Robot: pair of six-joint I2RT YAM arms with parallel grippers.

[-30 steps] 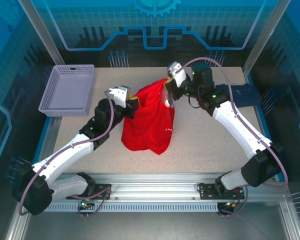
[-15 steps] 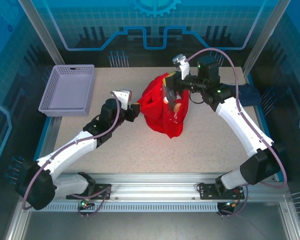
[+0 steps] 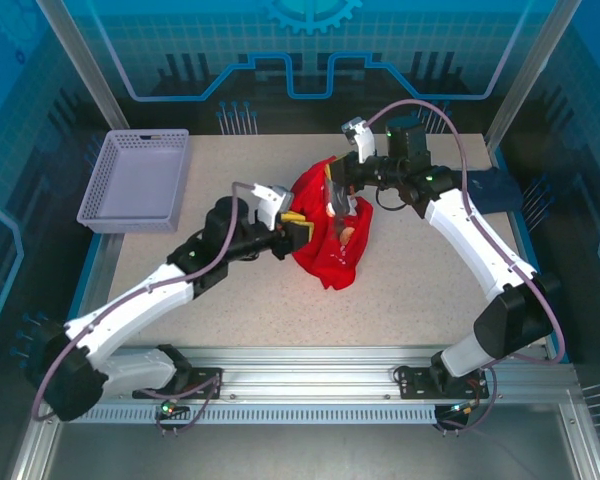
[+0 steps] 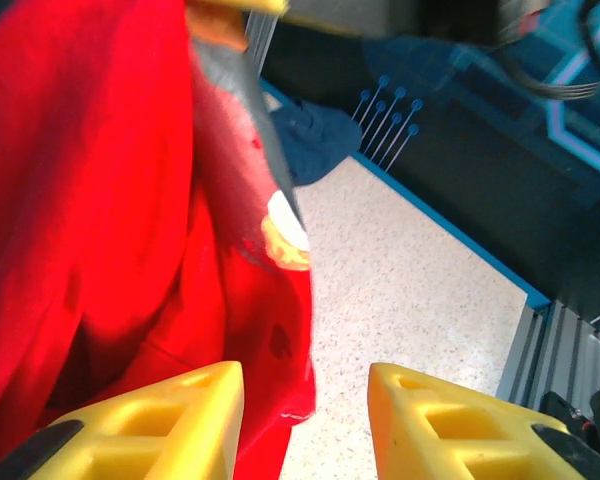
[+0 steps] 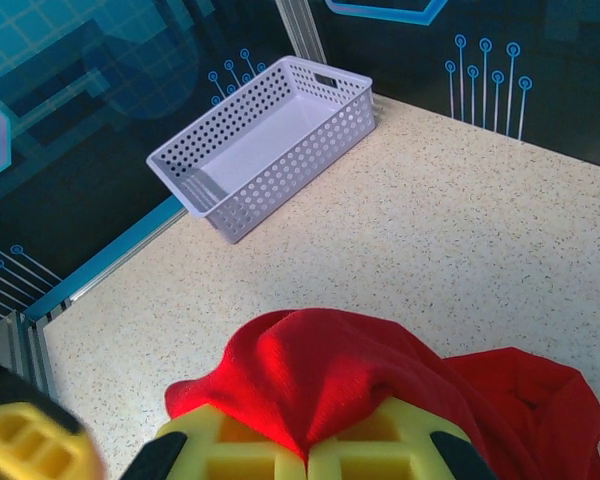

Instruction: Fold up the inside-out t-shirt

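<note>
Hanging in a bunch over the middle of the table (image 3: 400, 290), the inside-out t-shirt (image 3: 325, 245) looks light, limp and quick to sag. I judge it is best taken by a hem edge or shoulder seam rather than mid-panel. At its 12 o'clock the right gripper (image 3: 338, 188) is clamped on a pinch of red cloth. At its 9 o'clock the left gripper (image 3: 296, 232) stands part-open, jaws parted beside the hanging hem, gripping nothing.
</note>
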